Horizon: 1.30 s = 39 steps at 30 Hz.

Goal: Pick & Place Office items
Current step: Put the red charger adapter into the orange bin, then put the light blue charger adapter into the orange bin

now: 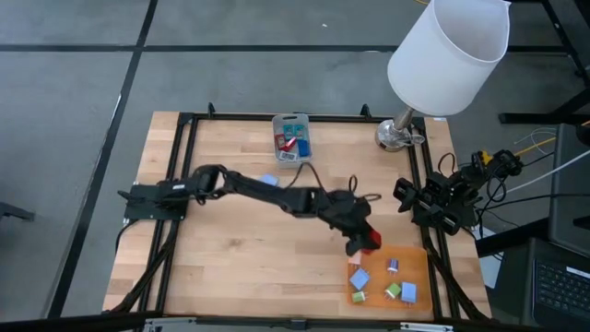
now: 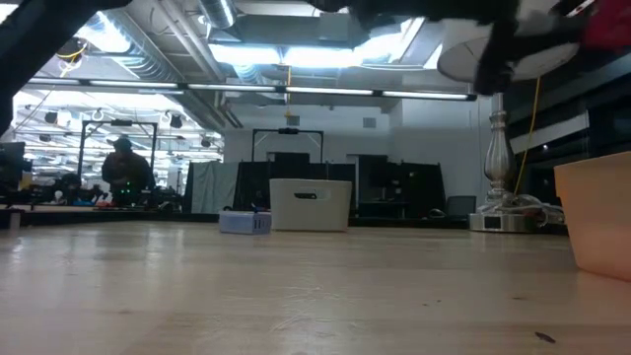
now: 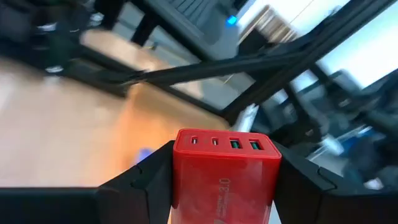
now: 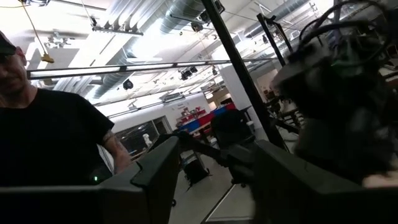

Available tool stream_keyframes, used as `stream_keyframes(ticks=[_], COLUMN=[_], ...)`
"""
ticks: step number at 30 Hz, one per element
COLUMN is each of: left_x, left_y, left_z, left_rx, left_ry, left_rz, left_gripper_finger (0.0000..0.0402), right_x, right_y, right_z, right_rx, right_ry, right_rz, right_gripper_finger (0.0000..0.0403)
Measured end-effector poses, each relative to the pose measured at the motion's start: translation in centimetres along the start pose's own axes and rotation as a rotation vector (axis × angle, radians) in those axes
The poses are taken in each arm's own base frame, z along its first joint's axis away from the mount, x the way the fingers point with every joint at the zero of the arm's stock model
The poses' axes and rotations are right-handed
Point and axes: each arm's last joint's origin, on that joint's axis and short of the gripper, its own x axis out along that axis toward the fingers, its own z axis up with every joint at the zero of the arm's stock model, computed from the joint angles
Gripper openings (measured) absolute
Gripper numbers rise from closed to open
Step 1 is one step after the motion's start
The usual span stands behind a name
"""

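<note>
Red blocky charger [image 3: 225, 177] with four ports sits pinched in the left pincer [image 1: 362, 242], just beside the orange bin [image 1: 417, 263]; right pincer [image 4: 211, 180] is spread.

One red charger [image 3: 225, 171], six small pieces in one orange bin [image 1: 419, 267], one other bin [image 1: 292, 138], one lamp [image 1: 449, 41], two arms.
</note>
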Motion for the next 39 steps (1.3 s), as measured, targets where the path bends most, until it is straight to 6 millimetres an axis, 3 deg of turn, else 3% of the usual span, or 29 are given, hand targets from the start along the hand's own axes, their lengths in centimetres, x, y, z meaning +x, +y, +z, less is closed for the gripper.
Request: stream_keyframes(ticks=[3, 7, 15, 17, 21, 24, 34, 39], left_x=[1.3, 2.9, 4.2, 4.1, 4.0, 3.9, 3.6, 0.8], left_y=[-0.3, 1.1, 1.4, 1.2, 0.7, 0.6, 1.5, 1.6], left_z=[-1.2, -4.0, -6.2, -6.0, -5.2, -4.9, -4.3, -1.3], left_rx=[-0.039, -0.084, -0.119, -0.115, -0.1, -0.095, -0.05, 0.05], left_ry=[-0.042, -0.001, 0.026, 0.009, -0.043, -0.069, -0.022, 0.073], left_rz=[-0.034, 0.017, 0.012, -0.003, -0.048, -0.067, -0.069, 0.053], left_gripper_finger=[0.0203, 0.0203, 0.0203, 0.0216, 0.0321, 0.0369, 0.0361, 0.0353], right_x=[0.0, 0.0, 0.0, 0.0, 0.0, 0.0, 0.0, 0.0], right_y=[0.0, 0.0, 0.0, 0.0, 0.0, 0.0, 0.0, 0.0], right_z=[0.0, 0.0, 0.0, 0.0, 0.0, 0.0, 0.0, 0.0], right_rx=[0.0, 0.003, 0.004, 0.005, 0.005, 0.005, 0.001, 0.005], right_ry=[0.0, 0.0, 0.0, 0.0, 0.0, 0.0, 0.0, 0.0], right_rz=[0.0, 0.0, 0.0, 0.0, 0.0, 0.0, 0.0, -0.001], right_gripper_finger=[0.0201, 0.0201, 0.0201, 0.0201, 0.0201, 0.0201, 0.02, 0.02])
